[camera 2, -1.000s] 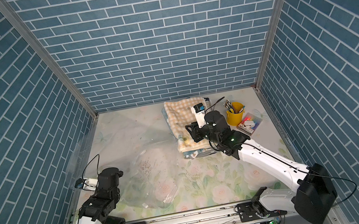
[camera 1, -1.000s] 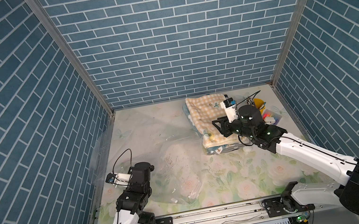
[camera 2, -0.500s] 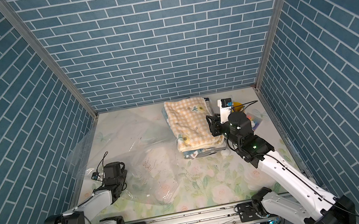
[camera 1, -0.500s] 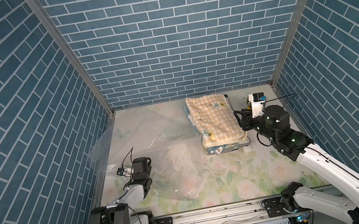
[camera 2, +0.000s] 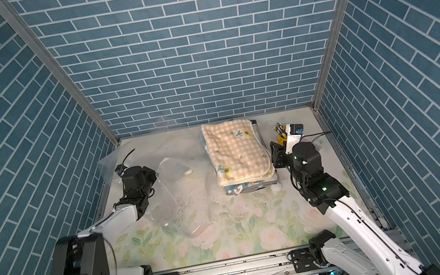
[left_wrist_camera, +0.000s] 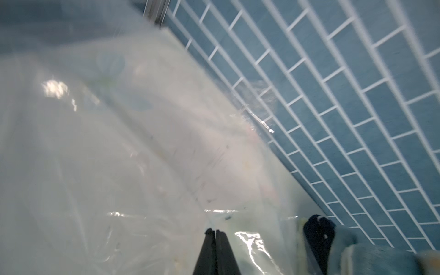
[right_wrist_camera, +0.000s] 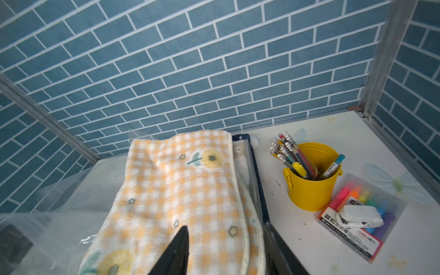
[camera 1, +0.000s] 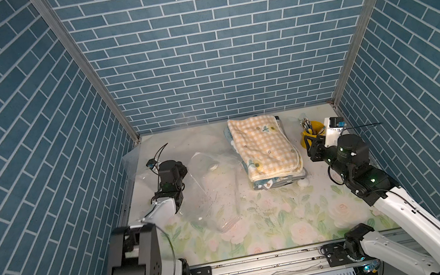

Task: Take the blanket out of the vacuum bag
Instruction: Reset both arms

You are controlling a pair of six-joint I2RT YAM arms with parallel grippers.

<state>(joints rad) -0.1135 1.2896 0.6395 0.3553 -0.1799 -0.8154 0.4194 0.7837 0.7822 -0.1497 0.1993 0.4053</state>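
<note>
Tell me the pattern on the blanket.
Blanket: yellow-and-white gingham with flowers and stars, clearest in the right wrist view.

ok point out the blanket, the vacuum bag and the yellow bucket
blanket (camera 1: 265, 148), in a top view, checked top fold
vacuum bag (camera 1: 219, 199), in a top view, clear crinkled middle
yellow bucket (right_wrist_camera: 309, 190), right wrist view, front wall
</note>
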